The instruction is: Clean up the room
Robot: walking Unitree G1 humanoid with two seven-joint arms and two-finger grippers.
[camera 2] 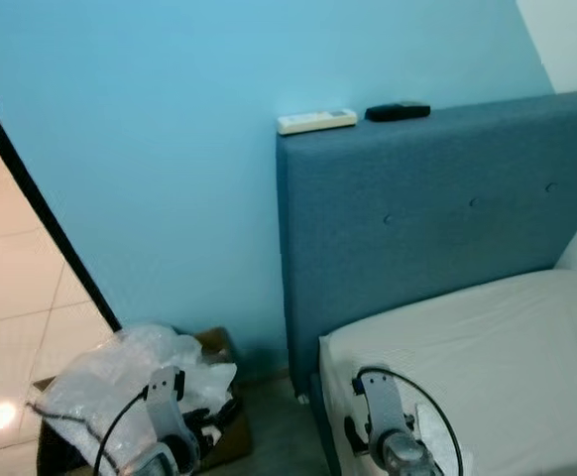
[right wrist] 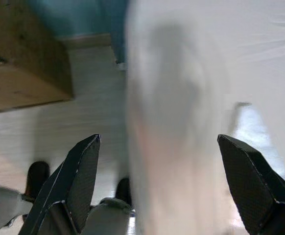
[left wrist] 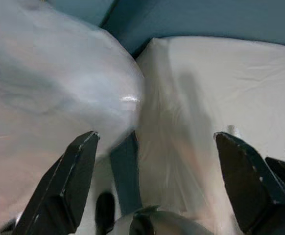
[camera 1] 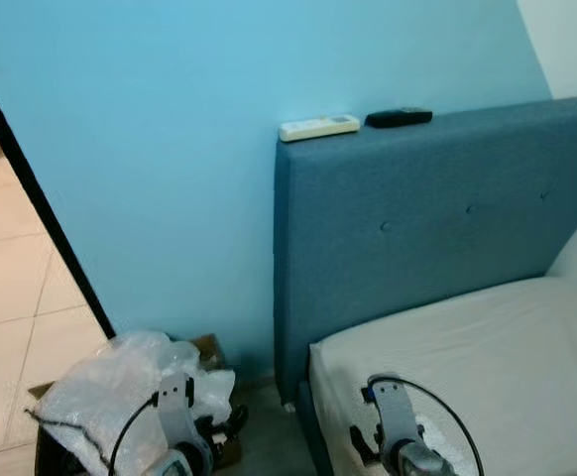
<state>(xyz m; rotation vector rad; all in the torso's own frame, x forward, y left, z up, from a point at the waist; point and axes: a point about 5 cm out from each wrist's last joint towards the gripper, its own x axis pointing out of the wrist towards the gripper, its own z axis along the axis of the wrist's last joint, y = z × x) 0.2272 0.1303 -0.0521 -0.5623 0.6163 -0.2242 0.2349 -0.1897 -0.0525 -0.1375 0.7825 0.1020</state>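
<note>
Left gripper spread wide, holding nothing, beside clear plastic bag heaped on cardboard box by blue wall; right gripper likewise wide open and empty, above white mattress; two remotes atop headboard

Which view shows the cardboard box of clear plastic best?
The right eye view: the cardboard box shows a brown side under clear plastic. The left eye view cuts it lower; the right wrist view blurs one corner; the left wrist view shows plastic.

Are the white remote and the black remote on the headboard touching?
Apart. The left eye view shows the white remote and black remote lying on the headboard top with bare blue edge between them.
</note>
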